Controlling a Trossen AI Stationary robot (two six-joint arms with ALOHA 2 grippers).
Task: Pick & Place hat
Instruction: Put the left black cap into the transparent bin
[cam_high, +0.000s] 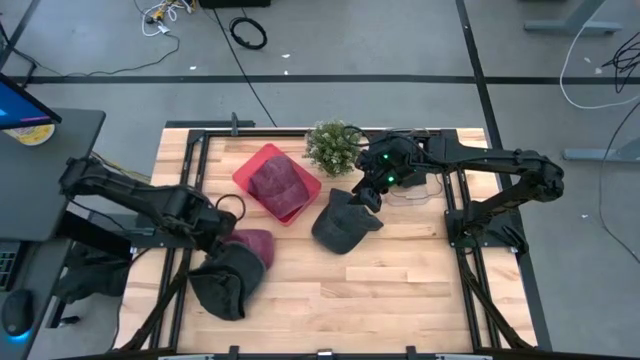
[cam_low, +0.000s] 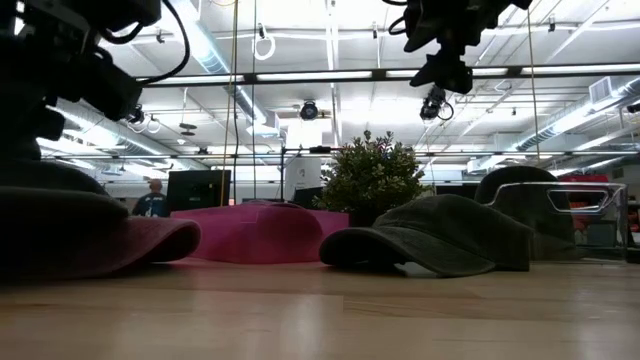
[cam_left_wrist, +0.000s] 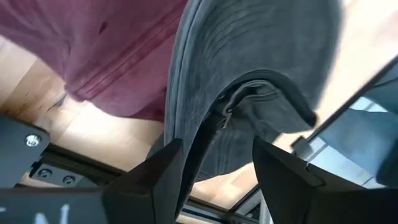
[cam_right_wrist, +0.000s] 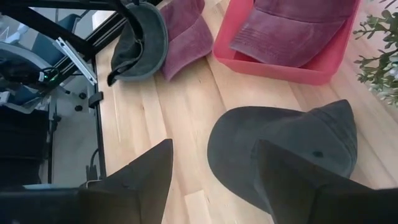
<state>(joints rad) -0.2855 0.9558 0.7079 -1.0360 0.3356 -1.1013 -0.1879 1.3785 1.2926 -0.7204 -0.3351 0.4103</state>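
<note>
Right gripper (cam_high: 368, 195) hovers centre frame, jaws open, over the soft, light dark cap (cam_high: 343, 222); pinch its brim; left gripper (cam_high: 222, 238), lower left, jaws apart around another dark cap's (cam_high: 222, 283) edge.

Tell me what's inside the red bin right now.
The red bin holds one maroon cap, brim toward the bin's front edge in the right wrist view. The cap covers most of the bin floor, so anything beneath it cannot be seen. Three dark caps and another maroon cap lie outside.
</note>
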